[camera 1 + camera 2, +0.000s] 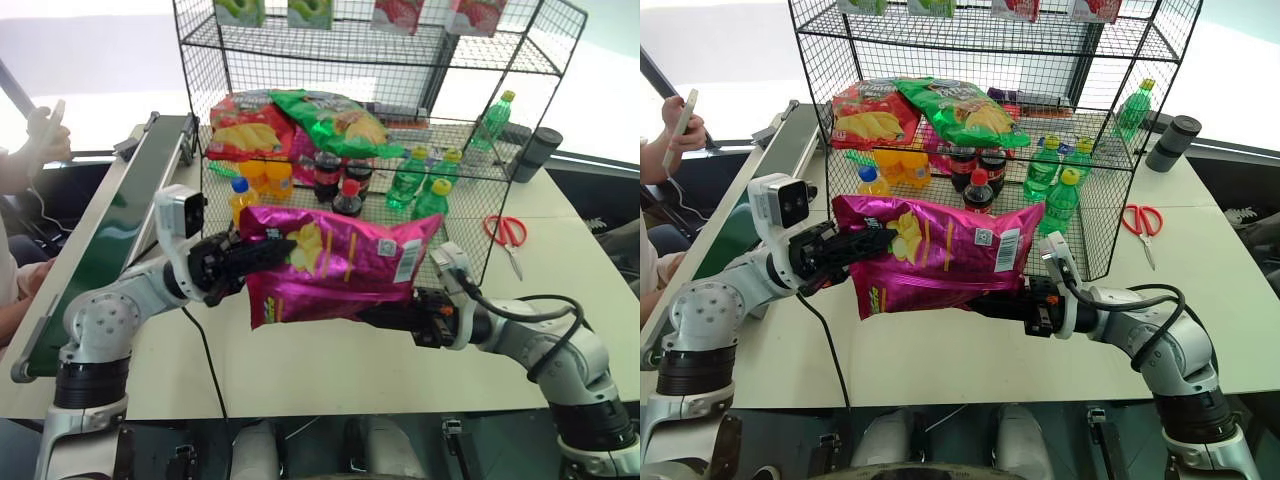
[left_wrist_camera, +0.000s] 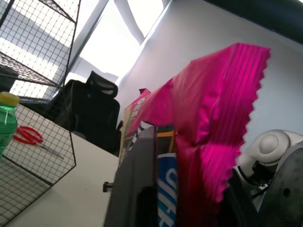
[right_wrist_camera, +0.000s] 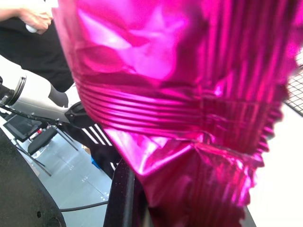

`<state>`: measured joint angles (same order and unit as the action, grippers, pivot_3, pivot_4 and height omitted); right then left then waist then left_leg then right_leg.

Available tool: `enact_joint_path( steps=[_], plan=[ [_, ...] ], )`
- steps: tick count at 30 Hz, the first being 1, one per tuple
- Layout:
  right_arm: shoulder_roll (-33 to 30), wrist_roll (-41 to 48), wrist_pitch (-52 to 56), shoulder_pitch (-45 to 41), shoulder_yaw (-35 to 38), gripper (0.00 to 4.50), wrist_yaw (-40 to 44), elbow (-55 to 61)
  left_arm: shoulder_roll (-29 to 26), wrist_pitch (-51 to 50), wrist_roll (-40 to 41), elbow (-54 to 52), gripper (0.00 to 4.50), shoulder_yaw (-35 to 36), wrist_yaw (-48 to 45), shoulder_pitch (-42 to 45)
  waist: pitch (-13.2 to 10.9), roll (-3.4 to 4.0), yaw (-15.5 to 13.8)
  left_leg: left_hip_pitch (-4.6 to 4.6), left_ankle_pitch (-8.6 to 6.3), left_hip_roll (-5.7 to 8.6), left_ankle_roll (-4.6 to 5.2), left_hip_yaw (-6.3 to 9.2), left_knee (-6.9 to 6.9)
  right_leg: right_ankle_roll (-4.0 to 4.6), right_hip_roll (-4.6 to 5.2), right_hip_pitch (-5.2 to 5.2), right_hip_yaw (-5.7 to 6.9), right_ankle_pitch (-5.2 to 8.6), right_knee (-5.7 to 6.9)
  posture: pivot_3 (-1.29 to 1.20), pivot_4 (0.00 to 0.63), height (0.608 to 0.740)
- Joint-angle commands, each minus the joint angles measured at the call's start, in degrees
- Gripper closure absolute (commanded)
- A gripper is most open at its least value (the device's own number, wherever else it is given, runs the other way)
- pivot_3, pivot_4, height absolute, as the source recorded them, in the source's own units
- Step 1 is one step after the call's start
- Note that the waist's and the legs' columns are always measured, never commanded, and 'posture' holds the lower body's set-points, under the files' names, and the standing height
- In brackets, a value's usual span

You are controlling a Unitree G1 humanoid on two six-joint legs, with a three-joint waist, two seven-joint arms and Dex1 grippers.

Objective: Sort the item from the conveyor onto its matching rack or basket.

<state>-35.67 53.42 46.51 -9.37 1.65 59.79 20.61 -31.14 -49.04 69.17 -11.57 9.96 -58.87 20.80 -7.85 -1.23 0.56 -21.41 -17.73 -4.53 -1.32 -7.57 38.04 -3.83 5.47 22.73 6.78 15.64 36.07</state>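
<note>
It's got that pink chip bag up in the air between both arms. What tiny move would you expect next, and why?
Probably the left gripper lets go. The pink chip bag hangs in front of the black wire rack, and the right gripper has pinched its crimped end, so that arm could carry it alone to the shelf holding the red chip bag and the green chip bag.

Red scissors (image 1: 508,232) on table (image 1: 560,300); black cup (image 1: 536,152) beyond.

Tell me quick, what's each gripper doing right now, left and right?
Left gripper: fingers around one end of the pink snack bag; whether they grip or are letting go cannot be told.
Right gripper: shut on the bag's other end.
</note>
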Motion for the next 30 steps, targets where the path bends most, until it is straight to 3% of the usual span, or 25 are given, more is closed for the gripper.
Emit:
enact_joint_path(
  steps=[1, 4, 5, 9, 12, 18, 24, 30],
  plan=[
    [-1.6, 0.0, -1.4, 1.0, 2.8, 4.42, 0.1, 1.8, -1.4, 1.5, -1.5, 0.0, 1.65, 1.8, -1.6, -0.5, 0.0, 0.0, 0.0, 0.0, 0.0, 0.0, 0.0, 0.0, 0.0, 0.0, 0.0, 0.0, 0.0, 0.0, 0.0, 0.0, 0.15, 0.726],
    [-3.4, -2.4, -3.9, 3.8, 4.7, 4.42, -0.3, 3.2, -3.0, 3.4, -4.4, 0.3, 0.12, 2.2, -3.1, -1.9, 0.0, 0.0, 0.0, -0.01, -0.01, 0.0, 0.02, 0.0, -0.01, 0.0, 0.01, 0.0, 0.0, 0.0, -0.02, 0.0, 0.15, 0.726],
    [-3.8, -2.8, -4.7, 4.7, 5.9, 4.42, -1.0, 3.8, -3.3, 5.8, -7.1, 0.0, 0.0, 1.8, -3.7, -2.6, 0.0, 0.01, 0.0, -0.02, -0.01, 0.0, 0.02, 0.0, -0.01, 0.0, 0.01, 0.02, 0.0, 0.0, -0.02, 0.0, 0.15, 0.726],
    [-3.6, -11.5, -16.9, 7.2, 12.1, 4.42, -5.3, 5.7, -3.1, 15.0, -16.0, -0.2, 0.0, 0.8, -5.3, -5.3, 0.0, 0.03, -0.1, -0.01, -0.02, 0.0, 0.03, -0.03, -0.02, 0.0, 0.03, 0.02, 0.0, 0.0, -0.04, 0.0, 0.15, 0.726],
    [-3.4, -10.5, -19.8, 9.9, 18.2, 4.42, -6.7, 9.3, -2.7, 17.1, -17.5, 0.7, 0.0, 0.6, -6.7, -6.4, 0.0, 0.06, -0.2, -0.03, -0.02, 0.0, 0.03, -0.04, -0.02, 0.0, 0.04, 0.04, 0.0, 0.0, -0.04, 0.0, 0.15, 0.726],
    [-3.9, -20.4, -29.4, 10.0, 28.2, 4.42, -15.8, 7.5, 2.0, 25.7, -25.0, 3.7, 0.0, -2.0, -5.9, -4.9, 0.0, 0.05, -0.9, -0.02, -0.05, 0.03, 0.09, -0.09, -0.03, -0.01, 0.07, 0.02, 0.0, 0.0, -0.07, 0.0, 0.15, 0.726],
    [-7.3, -39.4, -45.9, 4.7, 27.9, 4.42, -22.8, 3.3, 9.5, 34.0, -30.4, 8.2, 0.0, -3.7, -2.7, 0.2, 0.0, 0.08, -1.2, -0.01, -0.05, 0.02, 0.08, -0.09, -0.03, -0.01, 0.02, 0.03, -0.01, 0.0, -0.06, 0.0, 0.15, 0.726],
    [-11.6, -62.5, -58.5, 1.6, 21.8, 4.42, -33.7, -6.0, 12.4, 35.6, -32.0, 9.8, 0.0, -5.8, -3.1, 2.0, 0.0, 0.06, -1.0, -0.01, 0.14, 0.05, -0.24, -0.17, -0.02, -0.11, 0.03, 0.02, -0.03, 0.05, -0.08, 0.0, 0.15, 0.726]
  ],
)
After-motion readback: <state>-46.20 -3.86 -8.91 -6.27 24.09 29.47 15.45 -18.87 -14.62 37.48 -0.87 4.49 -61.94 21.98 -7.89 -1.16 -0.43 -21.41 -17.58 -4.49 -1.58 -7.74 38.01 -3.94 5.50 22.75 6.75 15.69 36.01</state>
